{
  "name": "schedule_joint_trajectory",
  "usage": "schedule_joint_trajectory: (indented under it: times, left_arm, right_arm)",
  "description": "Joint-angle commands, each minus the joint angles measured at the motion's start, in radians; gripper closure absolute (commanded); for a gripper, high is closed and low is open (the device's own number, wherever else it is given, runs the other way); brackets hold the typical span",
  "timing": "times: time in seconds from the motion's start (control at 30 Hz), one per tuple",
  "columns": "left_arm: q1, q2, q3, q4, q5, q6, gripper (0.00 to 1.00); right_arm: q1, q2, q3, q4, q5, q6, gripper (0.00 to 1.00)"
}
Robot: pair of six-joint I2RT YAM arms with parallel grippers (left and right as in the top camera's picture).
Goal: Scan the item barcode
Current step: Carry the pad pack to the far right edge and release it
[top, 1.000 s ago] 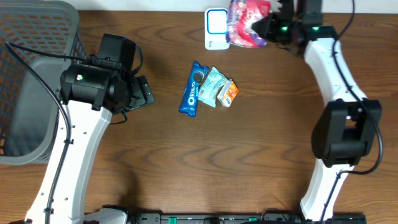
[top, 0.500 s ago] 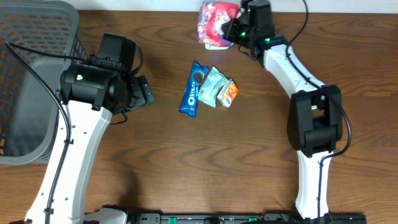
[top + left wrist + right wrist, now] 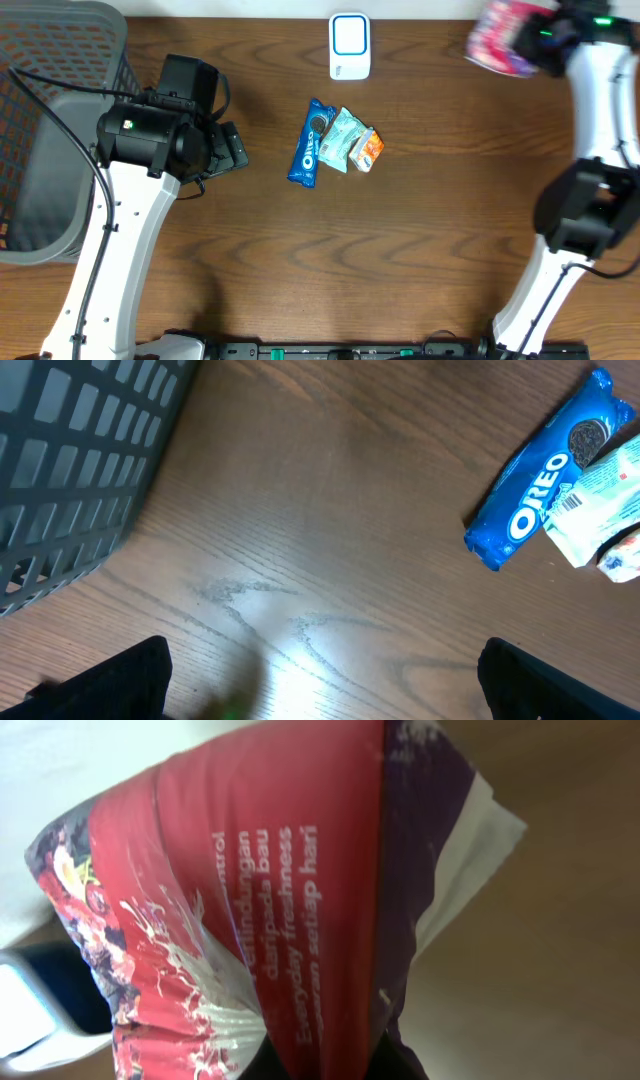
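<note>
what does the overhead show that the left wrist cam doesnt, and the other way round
Only overhead: the white scanner at the far edge, and the right gripper shut on a red and purple pouch. Only left wrist: the barcode on the pale packet, and the left gripper standing open. Both: the blue cookie pack, that packet, the grey basket, the wooden table.

The left pincer's (image 3: 325,688) dark fingers (image 3: 120,682) stood wide apart above the wooden counter (image 3: 320,550). A grey lattice basket (image 3: 70,470) filled the upper left; at right lay a blue Oreo pack (image 3: 538,510), touching a pale barcoded packet (image 3: 598,500).
</note>
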Motion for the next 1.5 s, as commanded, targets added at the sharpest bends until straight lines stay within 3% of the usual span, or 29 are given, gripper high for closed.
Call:
schedule_joint_trajectory:
  times: [0.0,0.07,0.1,0.27,0.3,0.5,0.57,0.63,0.7,0.8,0.83,1.03,1.23,1.47]
  left_arm:
    - [0.004,-0.011,0.005,-0.003,-0.006,-0.005,0.02]
    - [0.004,-0.011,0.005,-0.003,-0.006,-0.005,0.02]
    - [0.004,-0.011,0.005,-0.003,-0.006,-0.005,0.02]
    - [0.004,-0.011,0.005,-0.003,-0.006,-0.005,0.02]
    - [0.004,-0.011,0.005,-0.003,-0.006,-0.005,0.02]
    - [0.004,-0.011,0.005,-0.003,-0.006,-0.005,0.02]
    - [0.004,-0.011,0.005,-0.003,-0.006,-0.005,0.02]
    - [0.004,-0.011,0.005,-0.003,-0.006,-0.005,0.02]
    - [0.004,-0.011,0.005,-0.003,-0.006,-0.005,0.02]
    - [0.004,-0.011,0.005,-0.003,-0.006,-0.005,0.02]
    - [0.004,-0.011,0.005,-0.003,-0.006,-0.005,0.02]
    - [0.004,-0.011,0.005,-0.003,-0.006,-0.005,0.02]
    - [0.004,-0.011,0.005,-0.003,-0.006,-0.005,0.02]
    - [0.004,-0.011,0.005,-0.003,-0.006,-0.005,0.02]
  right_arm:
    - [-0.135,-0.026,-0.014,-0.043,0.063,-0.047,0.99]
    - [-0.22,-0.026,-0.045,-0.05,0.063,-0.025,0.99]
    - [-0.257,-0.026,-0.058,-0.053,0.063,-0.002,0.93]
    - [-0.375,-0.026,-0.114,-0.041,0.063,0.061,0.1]
    - [-0.393,-0.026,-0.121,-0.039,0.059,0.06,0.01]
    - [-0.398,-0.026,-0.124,-0.1,0.036,-0.004,0.01]
    - [-0.383,-0.026,-0.124,-0.131,0.037,-0.008,0.07]
    - [-0.37,-0.026,-0.124,-0.167,0.04,-0.036,0.25]
    - [-0.361,-0.026,-0.124,-0.213,0.065,-0.035,0.58]
    - [-0.356,-0.026,-0.126,-0.275,0.103,-0.029,0.94]
    - [-0.356,-0.026,-0.129,-0.292,0.116,-0.029,0.99]
    - [-0.355,-0.026,-0.277,-0.243,0.155,-0.029,0.99]
    - [-0.356,-0.026,-0.437,0.009,0.137,-0.048,0.98]
    - [-0.334,-0.026,-0.458,0.229,0.071,-0.048,0.97]
